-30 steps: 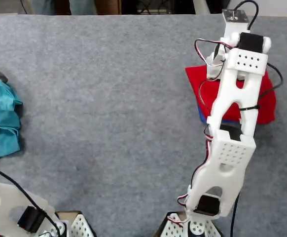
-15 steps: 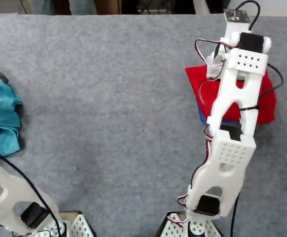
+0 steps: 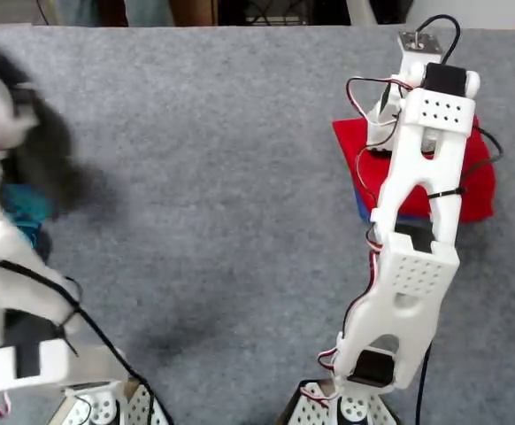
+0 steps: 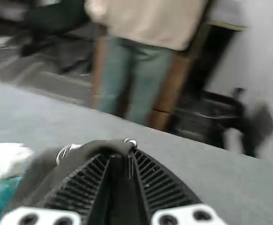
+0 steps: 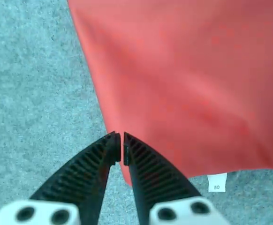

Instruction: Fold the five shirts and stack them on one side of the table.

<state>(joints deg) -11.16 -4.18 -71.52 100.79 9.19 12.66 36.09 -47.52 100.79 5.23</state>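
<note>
A folded red shirt [image 3: 479,190] lies at the right of the table on a blue shirt [image 3: 362,211], of which just an edge shows. My right gripper [image 5: 121,140] is shut, its tips together over the far-left corner of the red shirt [image 5: 183,84], with nothing seen between them. At the far left, my left arm is raised and blurred, and a dark grey shirt [image 3: 41,155] hangs from it. In the left wrist view my left gripper [image 4: 127,161] is shut on that dark grey shirt [image 4: 75,157], which drapes over its tips. A teal shirt [image 3: 26,208] lies crumpled below.
The grey felt table [image 3: 213,177] is bare across its middle and back. Both arm bases stand at the front edge. The right arm [image 3: 417,230] stretches across the right side toward the red shirt.
My left arm has swung up fast from the front-left corner to the far left, lifting the dark grey shirt off the teal one. The right arm has barely shifted.
</note>
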